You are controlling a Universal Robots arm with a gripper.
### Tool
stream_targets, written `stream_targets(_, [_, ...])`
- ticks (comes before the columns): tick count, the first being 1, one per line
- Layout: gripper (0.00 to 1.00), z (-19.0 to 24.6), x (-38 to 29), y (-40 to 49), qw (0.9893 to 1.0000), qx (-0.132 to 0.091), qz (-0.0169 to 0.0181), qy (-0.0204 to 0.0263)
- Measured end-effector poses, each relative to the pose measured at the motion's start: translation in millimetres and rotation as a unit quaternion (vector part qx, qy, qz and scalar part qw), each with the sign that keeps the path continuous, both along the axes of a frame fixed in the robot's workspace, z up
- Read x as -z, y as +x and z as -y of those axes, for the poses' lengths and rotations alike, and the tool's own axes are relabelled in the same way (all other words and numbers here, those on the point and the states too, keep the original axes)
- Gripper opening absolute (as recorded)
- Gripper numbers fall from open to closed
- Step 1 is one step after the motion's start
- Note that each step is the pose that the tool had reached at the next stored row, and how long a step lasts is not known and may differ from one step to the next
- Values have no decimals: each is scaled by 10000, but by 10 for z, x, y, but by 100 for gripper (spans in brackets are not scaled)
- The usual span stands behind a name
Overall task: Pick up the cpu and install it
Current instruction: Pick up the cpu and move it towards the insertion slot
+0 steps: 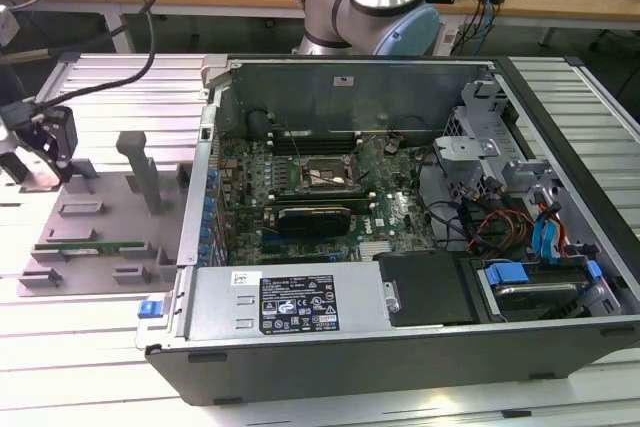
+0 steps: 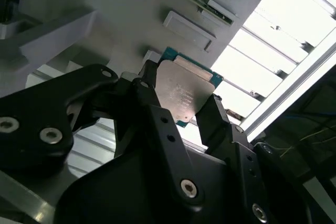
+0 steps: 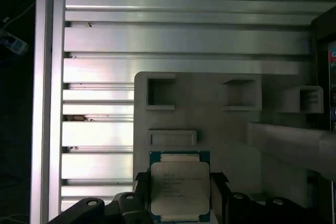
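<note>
As the gripper (image 2: 181,98) clamps the cpu (image 3: 180,186) by its edges over the grey parts tray (image 3: 226,129), well apart from the computer case (image 1: 220,297), so thin a hold could let it slip.

Black tool (image 1: 45,142) at the exterior view's far left, fingers (image 2: 212,121) seemingly tight on opposite edges of the cpu (image 2: 184,92).

A grey fixture tray (image 1: 110,222) lies beneath the pincer (image 1: 45,169) on the slatted metal desk (image 1: 70,347). A green memory stick (image 1: 95,244) rests on the tray near the pincer. An open computer case (image 1: 300,367) stands well apart from it, motherboard (image 1: 240,197) exposed.
</note>
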State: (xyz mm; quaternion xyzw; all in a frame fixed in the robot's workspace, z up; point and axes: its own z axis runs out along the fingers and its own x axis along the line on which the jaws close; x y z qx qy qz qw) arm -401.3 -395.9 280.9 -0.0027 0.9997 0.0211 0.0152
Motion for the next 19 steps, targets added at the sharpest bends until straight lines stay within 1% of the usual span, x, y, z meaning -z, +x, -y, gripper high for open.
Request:
stream_targets(2, [55,0,-59,0,10000,1,0,0])
stream_targets(4, [55,0,-149,0,10000,0,0,0])
stream_targets(6, [55,0,-225,0,10000,0,0,0])
stream_targets(10, [55,0,-358,0,10000,1,0,0])
stream_targets(12, [55,-1,-408,0,10000,0,0,0])
stream_targets(13, [55,-1,-453,0,10000,0,1,0])
stream_targets(15, [55,-2,-515,0,10000,0,2,0])
stream_targets(16, [55,-2,-554,0,10000,0,4,0])
stream_targets(17, [55,-3,-613,0,10000,1,5,0])
stream_targets(19, [55,-3,-653,0,10000,0,5,0])
